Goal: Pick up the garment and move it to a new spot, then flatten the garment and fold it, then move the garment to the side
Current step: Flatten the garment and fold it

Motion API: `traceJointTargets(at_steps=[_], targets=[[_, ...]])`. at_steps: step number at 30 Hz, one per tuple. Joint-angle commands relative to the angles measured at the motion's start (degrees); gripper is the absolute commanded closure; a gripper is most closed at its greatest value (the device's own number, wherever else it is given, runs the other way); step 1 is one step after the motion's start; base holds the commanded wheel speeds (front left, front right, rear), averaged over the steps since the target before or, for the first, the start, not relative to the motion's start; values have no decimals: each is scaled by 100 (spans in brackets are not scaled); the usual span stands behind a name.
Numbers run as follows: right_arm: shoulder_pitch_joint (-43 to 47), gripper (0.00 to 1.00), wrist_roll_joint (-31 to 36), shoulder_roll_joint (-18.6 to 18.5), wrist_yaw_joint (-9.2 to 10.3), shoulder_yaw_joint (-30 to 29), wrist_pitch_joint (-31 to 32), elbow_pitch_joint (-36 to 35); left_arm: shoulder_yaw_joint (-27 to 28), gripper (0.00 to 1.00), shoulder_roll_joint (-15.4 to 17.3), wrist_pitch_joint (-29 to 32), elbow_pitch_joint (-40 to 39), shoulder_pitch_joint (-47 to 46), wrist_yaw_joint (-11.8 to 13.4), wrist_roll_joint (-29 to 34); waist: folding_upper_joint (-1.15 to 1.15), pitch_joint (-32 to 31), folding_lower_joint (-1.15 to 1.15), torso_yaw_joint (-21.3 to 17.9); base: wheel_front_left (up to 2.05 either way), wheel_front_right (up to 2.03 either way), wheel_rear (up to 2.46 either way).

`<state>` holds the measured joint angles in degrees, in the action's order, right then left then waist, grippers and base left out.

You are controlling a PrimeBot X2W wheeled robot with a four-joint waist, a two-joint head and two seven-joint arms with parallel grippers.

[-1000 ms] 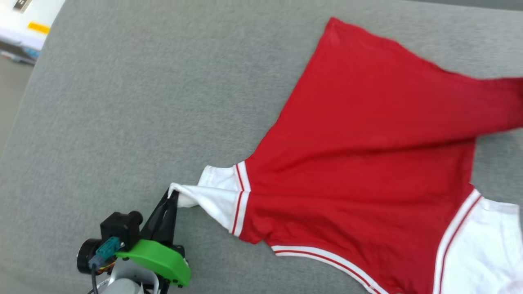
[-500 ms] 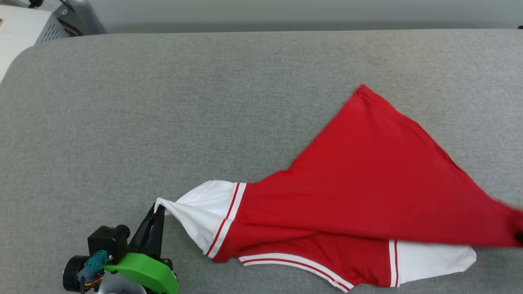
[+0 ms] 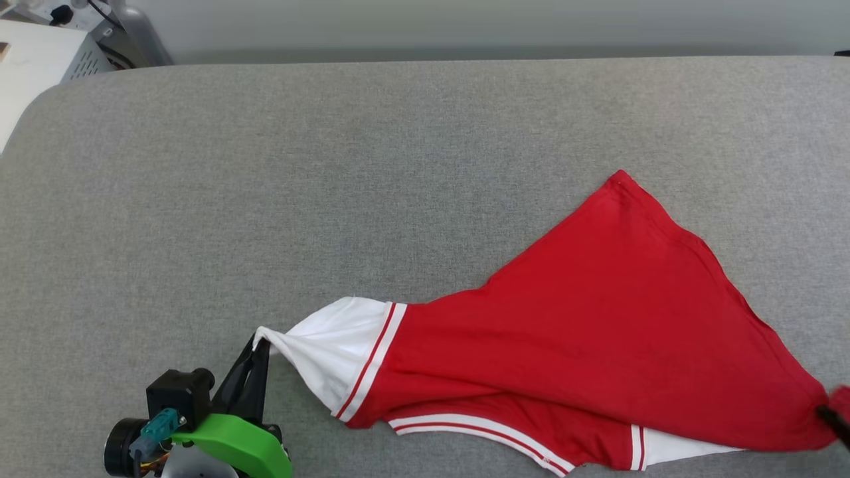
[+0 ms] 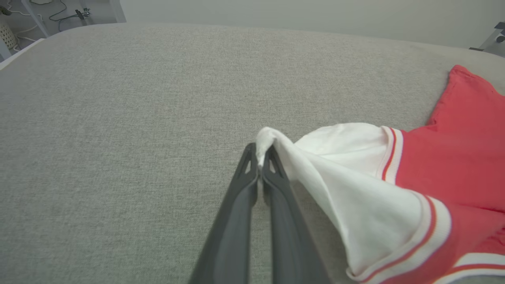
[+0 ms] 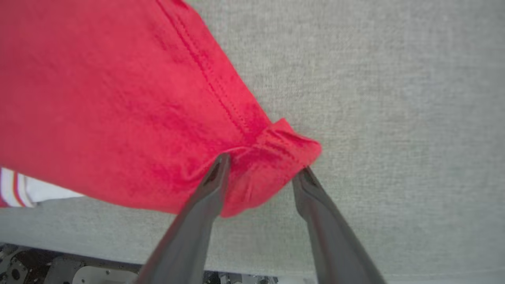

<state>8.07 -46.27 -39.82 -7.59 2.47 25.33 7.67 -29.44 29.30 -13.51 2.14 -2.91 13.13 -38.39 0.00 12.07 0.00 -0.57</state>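
The garment [image 3: 597, 332] lies red side up on the grey surface [image 3: 332, 166], across the lower right of the head view. At lower left, the left end effector [image 3: 260, 340] is clamped tight on the tip of its white sleeve. In the right wrist view, the right end effector [image 5: 263, 165] has its fingers spread apart, with the red hem corner bunched between them.
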Motion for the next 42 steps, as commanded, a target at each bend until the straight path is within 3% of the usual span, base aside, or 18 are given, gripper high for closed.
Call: traceJointTargets(at_steps=[1, 9, 16, 21, 25, 31, 40, 41, 42], targets=[[-170, 0, 24, -89, 10, -164, -52, -158, 5, 100, 35, -6, -6, 81, 51, -27, 0, -61, 0, 7, 0, 0, 0], [-880, 0, 78, -439, 10, -754, 231, -1265, -71, 100, 46, 43, -187, -53, 81, 80, 0, 31, 0, 198, 0, 0, 0], [-2324, 0, 247, -573, 10, -6, 1265, -1617, -229, 100, -35, 103, -277, -419, -20, 226, 0, 418, 0, 489, 0, 0, 0], [-3583, 0, 402, -394, 10, 867, 2309, -1097, -360, 100, -142, 119, -284, -761, -133, 349, 0, 754, 0, 769, 0, 0, 0], [-4407, 0, 648, -194, 10, 1433, 2751, -528, -457, 100, -271, 98, -261, -1033, -222, 437, 0, 1010, 0, 991, 0, 0, 0], [-5306, 0, 946, 165, 10, 2017, 2727, 674, -579, 100, -517, 30, -208, -1424, -357, 550, 0, 1402, 0, 1274, 0, 0, 0], [-5122, 0, 709, 245, 10, 2735, 2500, 1611, -562, 100, -651, -63, -19, -1521, -441, 572, 0, 1506, 0, 1304, 0, 0, 0], [-5106, 60, 669, 221, 10, 2789, 2394, 1633, -555, 100, -656, -71, 18, -1517, -452, 569, 0, 1485, 0, 1288, 0, 0, 0], [-5108, 100, 645, 209, 10, 2825, 2283, 1647, -547, 100, -656, -77, 49, -1511, -458, 566, 0, 1457, 0, 1268, 0, 0, 0]])
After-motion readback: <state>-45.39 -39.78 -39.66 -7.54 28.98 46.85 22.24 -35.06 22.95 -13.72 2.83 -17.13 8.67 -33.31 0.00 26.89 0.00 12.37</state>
